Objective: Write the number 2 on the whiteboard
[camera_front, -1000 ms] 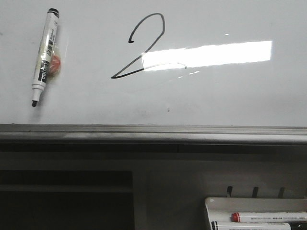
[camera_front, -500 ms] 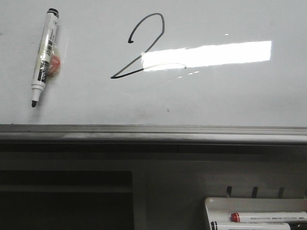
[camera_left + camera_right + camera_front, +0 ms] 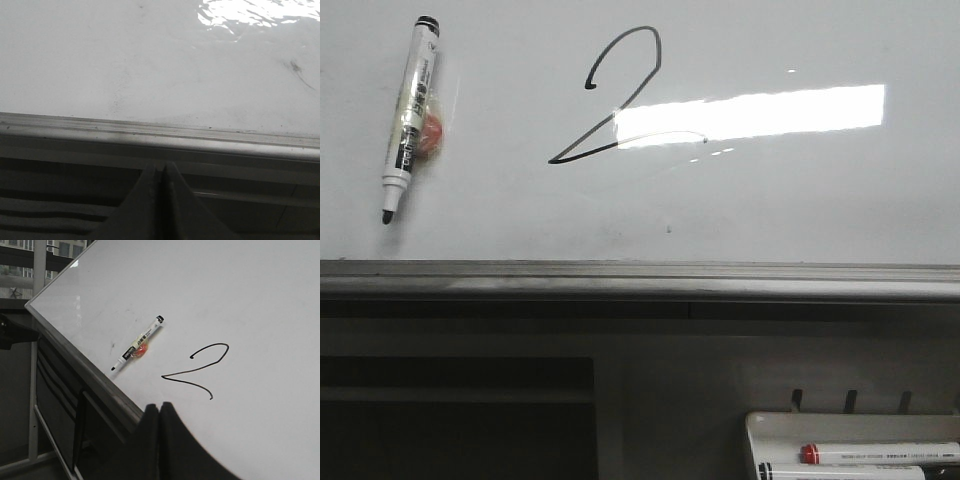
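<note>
Filling the upper part of the front view, the whiteboard [image 3: 800, 200] carries the number 2 [image 3: 620, 100] toward twelve o'clock, an uncapped marker [image 3: 408, 115] lying at its nine o'clock, while the left gripper [image 3: 161, 172] and right gripper [image 3: 159, 412] are pressed closed, holding nothing.
</note>
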### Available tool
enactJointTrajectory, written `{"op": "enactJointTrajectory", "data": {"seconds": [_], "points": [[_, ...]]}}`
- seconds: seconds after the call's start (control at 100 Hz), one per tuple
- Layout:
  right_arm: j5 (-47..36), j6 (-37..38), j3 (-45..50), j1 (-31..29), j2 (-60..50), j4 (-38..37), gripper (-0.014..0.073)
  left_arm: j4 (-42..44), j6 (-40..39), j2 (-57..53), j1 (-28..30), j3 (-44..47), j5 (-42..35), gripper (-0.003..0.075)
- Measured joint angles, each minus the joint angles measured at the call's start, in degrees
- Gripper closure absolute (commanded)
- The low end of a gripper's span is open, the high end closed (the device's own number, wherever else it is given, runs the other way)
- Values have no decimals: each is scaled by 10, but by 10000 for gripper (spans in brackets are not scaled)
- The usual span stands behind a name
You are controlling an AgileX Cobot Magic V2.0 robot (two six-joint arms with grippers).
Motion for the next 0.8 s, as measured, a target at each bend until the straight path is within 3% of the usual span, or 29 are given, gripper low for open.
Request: {"op": "enactJointTrajectory", "data": {"seconds": [0.54, 0.59, 0.69, 0.8], "points": [[-1, 8, 0, -4, 0, -7, 664, 0, 0, 0, 0, 0, 0, 741], [-1, 40, 0, -11, 0, -38, 664, 0, 0, 0, 0, 0, 0, 741], [-1, 171, 0, -47, 0, -148, 664, 0, 0, 0, 0, 0, 0, 741], [-1, 251, 0, -127, 0, -223, 664, 0, 0, 0, 0, 0, 0, 741]]}}
